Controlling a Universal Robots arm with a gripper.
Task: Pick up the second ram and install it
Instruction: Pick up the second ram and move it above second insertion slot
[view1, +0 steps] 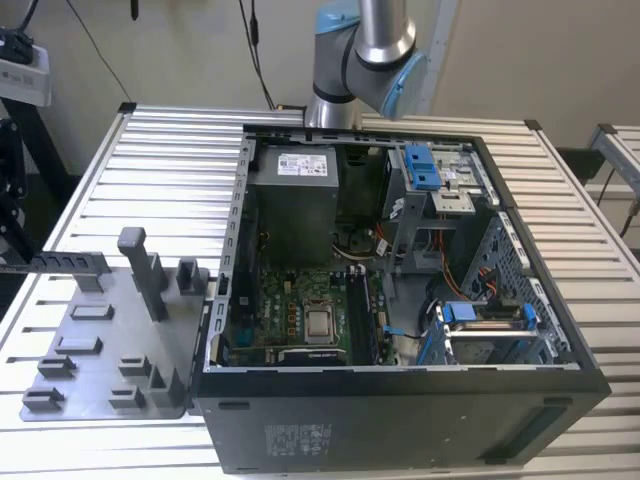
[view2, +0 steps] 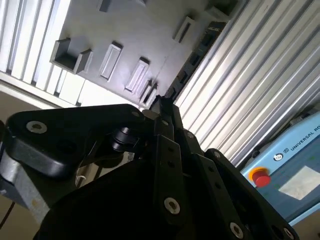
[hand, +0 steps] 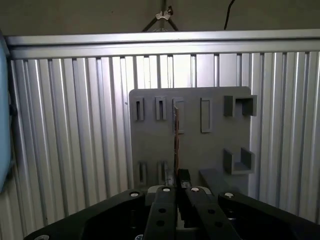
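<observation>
Silver ribbed table (hand: 60, 125) lies beneath gripper (hand: 177, 176) clamping second ram (hand: 176, 135).

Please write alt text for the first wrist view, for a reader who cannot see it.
The black claw holds the second ram edge-on, a thin line in front of a grey fixture plate that lies on a ribbed metal table.

Even room light, dimmer wrist views
</observation>
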